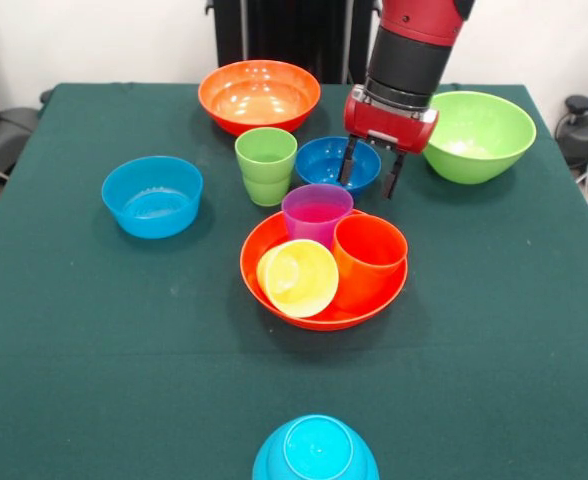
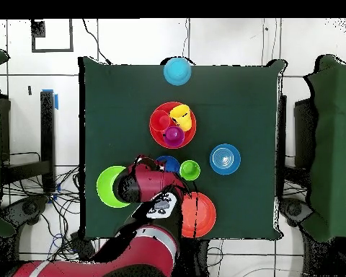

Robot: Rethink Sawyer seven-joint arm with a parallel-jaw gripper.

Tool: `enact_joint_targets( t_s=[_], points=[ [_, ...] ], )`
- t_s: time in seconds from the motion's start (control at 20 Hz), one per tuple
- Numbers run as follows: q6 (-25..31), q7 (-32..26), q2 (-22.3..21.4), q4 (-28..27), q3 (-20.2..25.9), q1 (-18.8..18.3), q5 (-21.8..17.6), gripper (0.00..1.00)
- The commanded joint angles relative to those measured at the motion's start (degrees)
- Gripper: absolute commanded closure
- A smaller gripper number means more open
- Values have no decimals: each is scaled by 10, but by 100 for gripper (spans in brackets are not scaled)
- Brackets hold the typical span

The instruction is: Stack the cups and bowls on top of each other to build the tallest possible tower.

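Upside-down light blue bowl (image 1: 315,452) sits cut off at the near table (image 1: 84,380) edge.
My gripper (image 1: 371,171) hangs with fingers spread over the dark blue bowl (image 1: 326,160), hiding part of it. Just in front, yellow (image 1: 297,277), purple (image 1: 317,212) and orange cups (image 1: 369,260) crowd an orange bowl (image 1: 274,240).
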Motion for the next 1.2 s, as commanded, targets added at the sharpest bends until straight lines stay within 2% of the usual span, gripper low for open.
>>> enact_joint_targets(
  t_s=[0.05, 0.3, 0.75, 0.8, 1.2],
  points=[
    [-20, 100, 12, 21, 69, -9, 21, 0],
    [-21, 107, 14, 22, 63, 0, 29, 0],
    [-24, 104, 15, 24, 72, -9, 27, 0],
    [-26, 103, 15, 23, 72, -10, 25, 100],
    [-27, 97, 13, 25, 82, -18, 18, 100]
  ],
)
